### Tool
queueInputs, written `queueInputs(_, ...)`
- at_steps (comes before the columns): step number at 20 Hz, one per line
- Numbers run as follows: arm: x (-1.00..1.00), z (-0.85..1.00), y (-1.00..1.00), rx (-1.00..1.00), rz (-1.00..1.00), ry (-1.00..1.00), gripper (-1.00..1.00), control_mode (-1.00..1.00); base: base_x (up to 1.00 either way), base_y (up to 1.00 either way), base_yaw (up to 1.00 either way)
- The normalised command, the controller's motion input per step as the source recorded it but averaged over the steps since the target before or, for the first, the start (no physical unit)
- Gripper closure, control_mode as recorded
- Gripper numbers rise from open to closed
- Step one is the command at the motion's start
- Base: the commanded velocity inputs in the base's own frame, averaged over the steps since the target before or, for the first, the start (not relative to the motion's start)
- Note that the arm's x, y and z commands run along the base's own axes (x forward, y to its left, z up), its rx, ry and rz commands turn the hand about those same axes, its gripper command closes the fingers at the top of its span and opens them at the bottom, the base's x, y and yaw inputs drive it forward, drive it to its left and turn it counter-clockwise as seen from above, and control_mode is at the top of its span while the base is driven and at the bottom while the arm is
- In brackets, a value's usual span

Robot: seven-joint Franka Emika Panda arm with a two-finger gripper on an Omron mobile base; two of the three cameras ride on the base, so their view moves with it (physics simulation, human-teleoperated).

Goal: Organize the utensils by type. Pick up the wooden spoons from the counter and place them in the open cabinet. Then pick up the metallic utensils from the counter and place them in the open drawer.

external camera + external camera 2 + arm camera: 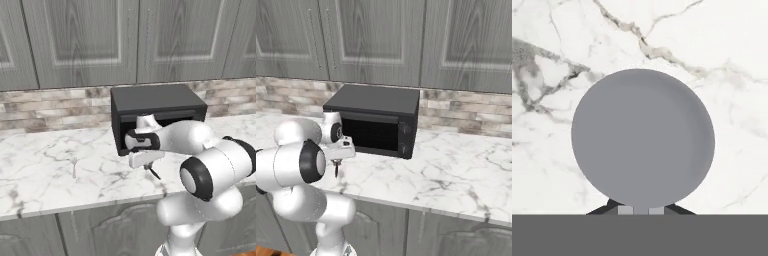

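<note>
Counter [45, 170]: white marble with grey veins, running the width of both base views, over grey panelled doors and under a row of grey wall cupboards [85, 40]. A band of stone tile [55, 107] lines the wall between.

Oven [376, 120]: black box standing at the back of the counter, against the tile, its dark door toward the room.

Gripper [150, 167]: hangs off the white arm just in front of the oven's left front corner, pointing down at the marble. The jaws are drawn nearly together on the slim handle of the metal spoon [643, 137].

Metal spoon: round grey bowl, seen face-on from the hand camera, covering much of the marble below it, its neck running down between the dark fingertips [607, 209]. From the base cameras it shows as a thin dark sliver below the gripper, hanging tilted; its lower tip looks just clear of the counter, though at this size I cannot be sure it is not touching.

Fork [74, 167]: small, thin, silver, lying flat on the marble well to the left of the gripper, roughly midway between the wall and the counter's front edge, apart from everything else.
</note>
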Motion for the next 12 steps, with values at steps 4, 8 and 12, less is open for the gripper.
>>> queueInputs(4,-0.38,0.6,0.0,-0.03,0.38,-0.1,1.0,-1.0,0.0,0.0,0.0)
queueInputs(8,-0.65,0.49,0.0,-0.09,0.57,-0.22,1.0,-1.0,0.0,0.0,0.0)
queueInputs(12,-0.56,0.51,-0.02,-0.01,0.45,-0.11,1.0,-1.0,0.0,0.0,0.0)
